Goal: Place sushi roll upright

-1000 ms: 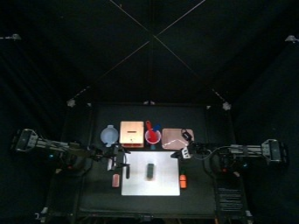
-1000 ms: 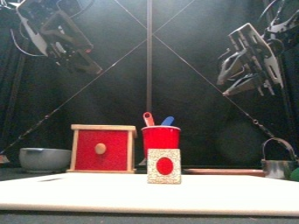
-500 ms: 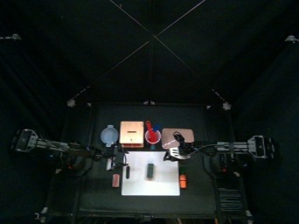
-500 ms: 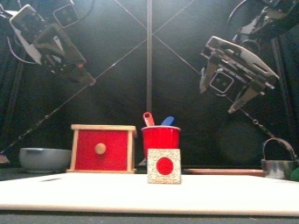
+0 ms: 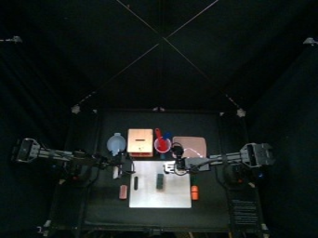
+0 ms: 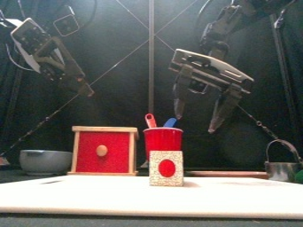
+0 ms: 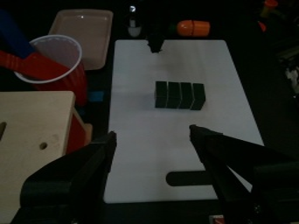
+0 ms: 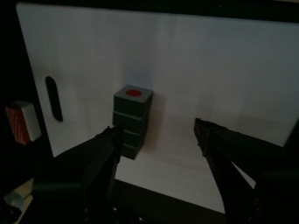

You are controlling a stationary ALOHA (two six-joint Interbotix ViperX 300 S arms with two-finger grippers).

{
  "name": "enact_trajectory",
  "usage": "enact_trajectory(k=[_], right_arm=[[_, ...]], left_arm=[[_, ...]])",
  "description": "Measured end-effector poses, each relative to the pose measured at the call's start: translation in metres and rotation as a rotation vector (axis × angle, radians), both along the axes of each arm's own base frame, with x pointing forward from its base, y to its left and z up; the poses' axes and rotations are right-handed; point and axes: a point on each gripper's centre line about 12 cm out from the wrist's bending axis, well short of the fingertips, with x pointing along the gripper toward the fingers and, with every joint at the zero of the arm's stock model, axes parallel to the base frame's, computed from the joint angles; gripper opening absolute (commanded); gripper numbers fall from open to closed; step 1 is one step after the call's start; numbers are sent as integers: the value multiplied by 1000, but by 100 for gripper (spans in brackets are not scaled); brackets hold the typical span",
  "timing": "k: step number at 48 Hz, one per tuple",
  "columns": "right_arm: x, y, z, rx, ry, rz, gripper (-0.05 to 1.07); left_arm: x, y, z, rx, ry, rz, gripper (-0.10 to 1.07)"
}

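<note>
Right claw (image 8: 158, 144) above white mat (image 8: 233, 70)

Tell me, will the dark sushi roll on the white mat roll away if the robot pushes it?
Probably not: the dark, blocky sushi roll lies on a flat side on the white mat. Its visible segment lines suggest it might separate if squeezed hard.

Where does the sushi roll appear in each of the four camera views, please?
Top view: the sushi roll lies on the white mat, near its middle.
Front view: it shows end-on, mid-mat; the mat shows at a low slant.
Left wrist view: the roll lies mid-mat, beyond the jaws.
Right wrist view: the roll lies on the mat, beyond the jaws.
Shared landmark: the white mat.
</note>
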Motion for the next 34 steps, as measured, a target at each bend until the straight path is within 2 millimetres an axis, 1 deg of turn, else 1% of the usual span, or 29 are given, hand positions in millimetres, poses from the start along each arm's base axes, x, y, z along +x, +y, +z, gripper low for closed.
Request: enact_trajectory(k=[4,11,19,24,27,30,34], right_arm=[[13,1,-6,-12,5,-18,94],[29,4,-19,-24,25,-25,94],[45,7,-42,-30,65,-21,94],[55,8,-48,-31,74,-23,94],[59,8,-48,-33,74,-23,94],[63,9,-48,-36,82,-23,94],[62,10,-50,-35,117,-31,94]], left_arm=[[-1,2,-2,-1,6,7,99],[-2,4,-3,-1,7,19,99],[-6,5,-9,-8,25,26,98],[-7,5,-11,-19,28,29,99],[-8,5,-12,-20,30,28,99],[-8,5,-13,-22,32,29,99],[-8,4,-13,-24,30,25,99]])
